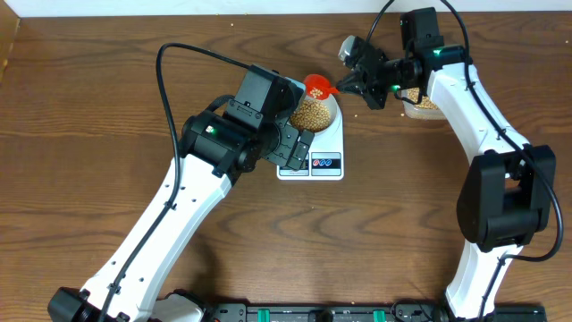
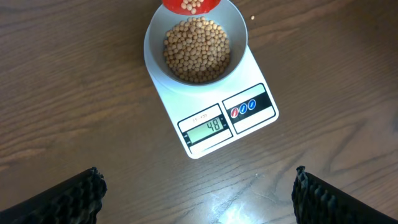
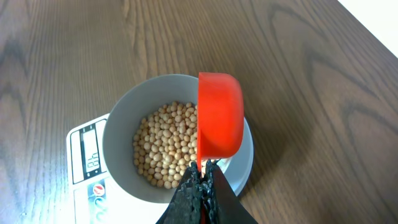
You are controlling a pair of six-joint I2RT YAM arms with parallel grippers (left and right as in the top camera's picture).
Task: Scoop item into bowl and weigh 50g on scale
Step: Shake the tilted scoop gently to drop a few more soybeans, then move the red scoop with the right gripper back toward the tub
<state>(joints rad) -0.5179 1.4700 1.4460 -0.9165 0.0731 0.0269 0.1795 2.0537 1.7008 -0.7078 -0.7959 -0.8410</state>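
Bench: dark wood-grain top (image 1: 89,107), carrying everything I see.
Scale: white scale (image 2: 205,102) lies about mid-width, toward the far edge; I read 48 on its display.
Bowl: pale bowl (image 2: 155,50) sits on the scale's far half, roughly half full of beans (image 2: 196,50).
Right gripper (image 3: 200,180): fingers pinched together on the handle of the red scoop (image 3: 219,115), which is tipped sideways over the bowl's rim, a few beans inside.
Left gripper (image 2: 199,199): fingers spread wide, holding nothing, hovering above bare bench at the scale's display end.
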